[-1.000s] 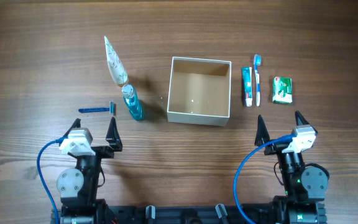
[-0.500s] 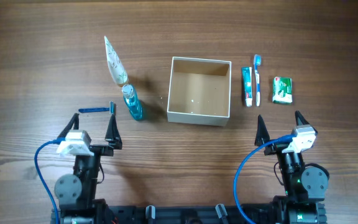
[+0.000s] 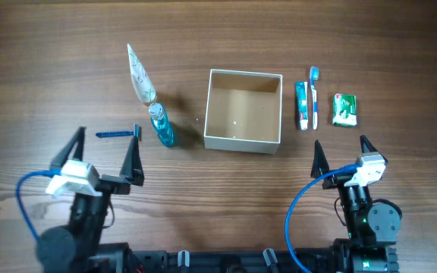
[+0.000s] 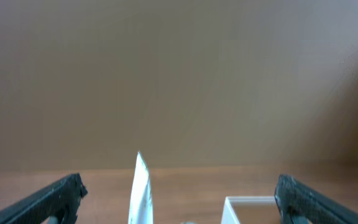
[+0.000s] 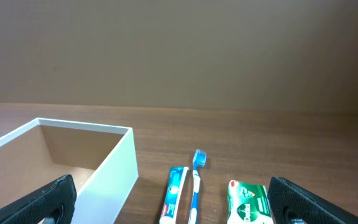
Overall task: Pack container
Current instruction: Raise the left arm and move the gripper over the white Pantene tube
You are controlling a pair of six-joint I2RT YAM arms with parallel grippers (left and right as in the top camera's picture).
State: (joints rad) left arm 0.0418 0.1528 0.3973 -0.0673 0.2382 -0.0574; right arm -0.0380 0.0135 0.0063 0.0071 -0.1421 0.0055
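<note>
The container (image 3: 243, 141), a square white-walled box with a tan inside, stands open at mid-table; it also shows in the right wrist view (image 5: 114, 171) and the left wrist view (image 4: 247, 202). Left of it lie a white tube (image 3: 140, 76), a blue bottle (image 3: 161, 127) and a blue razor (image 3: 117, 133). Right of it lie a toothpaste tube (image 3: 302, 105), a toothbrush (image 3: 314, 95) and a green packet (image 3: 344, 110). My left gripper (image 3: 103, 150) is open and empty, near the razor. My right gripper (image 3: 341, 150) is open and empty, in front of the toothbrush.
The wooden table's front edge is close behind both arm bases. Blue cables loop beside each arm (image 3: 29, 201) (image 3: 298, 208).
My left arm has swung left and forward, its fingers rising higher. The right arm and all items have not moved.
</note>
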